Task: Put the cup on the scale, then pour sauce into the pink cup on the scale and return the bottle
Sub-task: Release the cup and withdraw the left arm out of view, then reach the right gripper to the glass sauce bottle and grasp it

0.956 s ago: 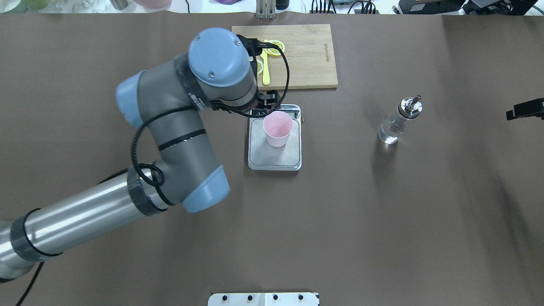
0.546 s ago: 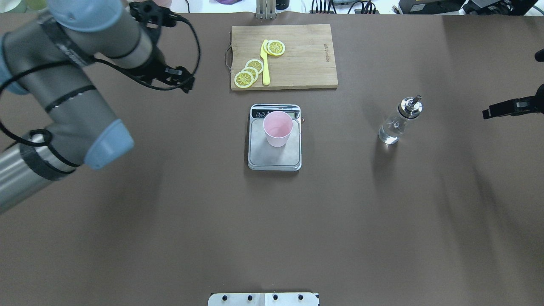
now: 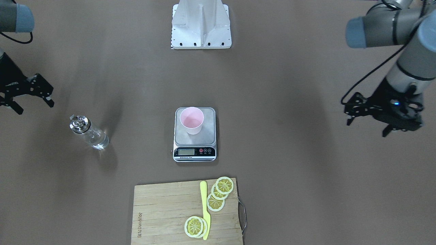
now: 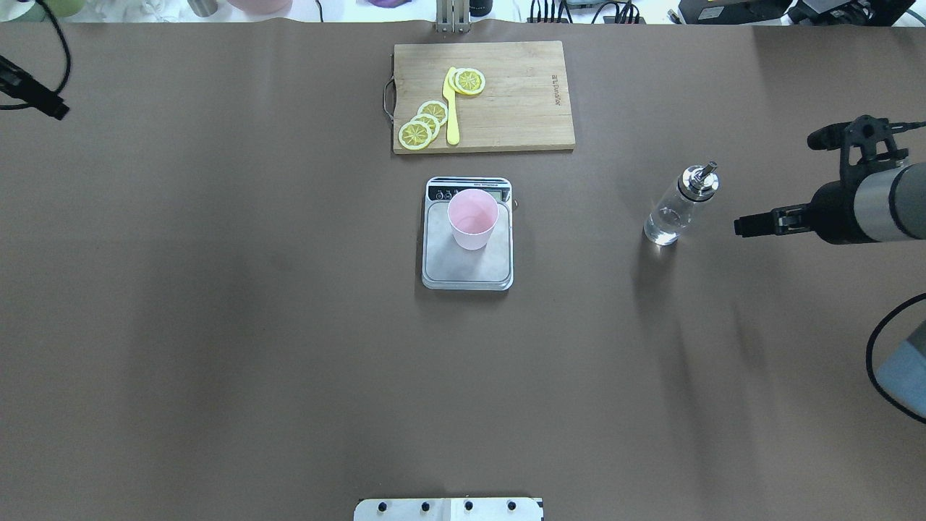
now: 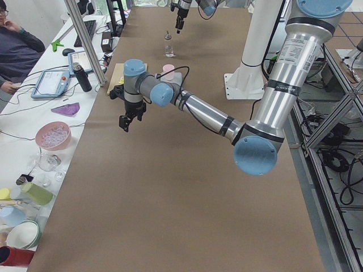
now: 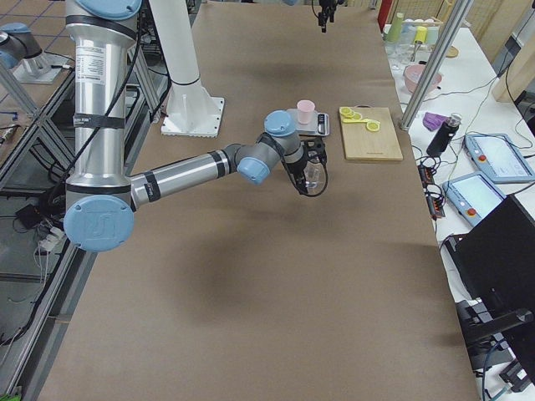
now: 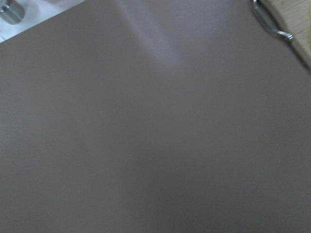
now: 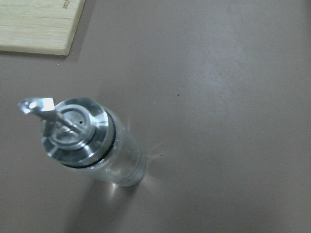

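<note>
The pale pink cup (image 4: 472,219) stands upright on the back part of the scale (image 4: 463,269), also in the front-facing view, cup (image 3: 191,120) on scale (image 3: 208,133). The clear bottle (image 4: 676,210) with its silver spout stands on the table to the right of the scale, with clear sauce in it. My right gripper (image 3: 34,107) is open and empty, apart from the bottle (image 3: 90,133), on its inner side. The right wrist view looks down on the bottle (image 8: 92,141). My left gripper (image 3: 366,126) is open and empty, far out on the left side.
A wooden cutting board (image 4: 517,101) with lemon slices (image 4: 425,123) and a yellow knife (image 4: 451,108) lies behind the scale. The robot base plate (image 3: 201,34) sits at the near edge. Bowls and cups stand beyond the table's far edge.
My left arm has pulled back from the cup on the scale to the far left edge. My right gripper has moved in from the right edge toward the bottle.
</note>
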